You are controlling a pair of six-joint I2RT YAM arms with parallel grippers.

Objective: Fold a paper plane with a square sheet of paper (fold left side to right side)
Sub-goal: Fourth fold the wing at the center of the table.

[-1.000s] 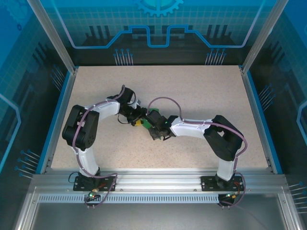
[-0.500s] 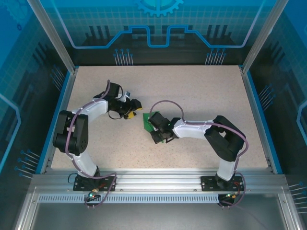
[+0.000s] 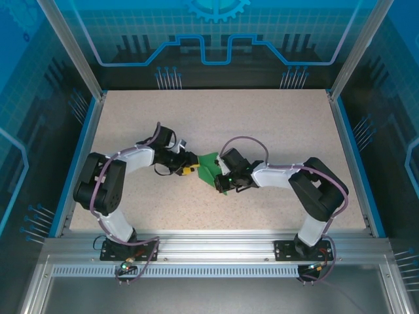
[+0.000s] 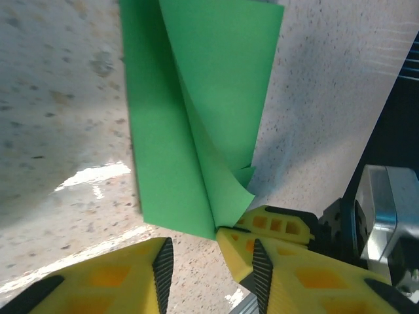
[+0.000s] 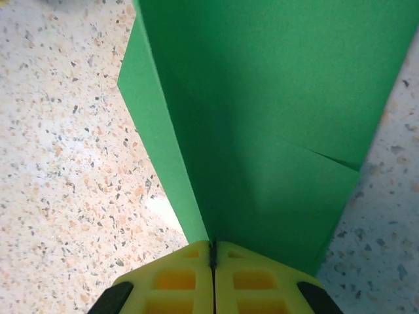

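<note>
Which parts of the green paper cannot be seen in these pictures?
Top external: green paper small, partly under the right gripper.
Left wrist: its far end cut off by the top edge.
Right wrist: far end cut off too; pinched edge hidden between the jaws.

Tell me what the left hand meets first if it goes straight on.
Most likely the folded bright green sheet of paper, its near corner just ahead of the left hand; depth is unclear.

Speckled beige tabletop [image 3: 262,124] centre, blue edge strips [image 3: 354,163] at 3 & 9 o'clock. Blue circuit-print panel [image 3: 216,33] at 12. Alu posts [image 3: 71,49] rise at 10 & 2; slotted alu rail [image 3: 216,269] at 6.
</note>
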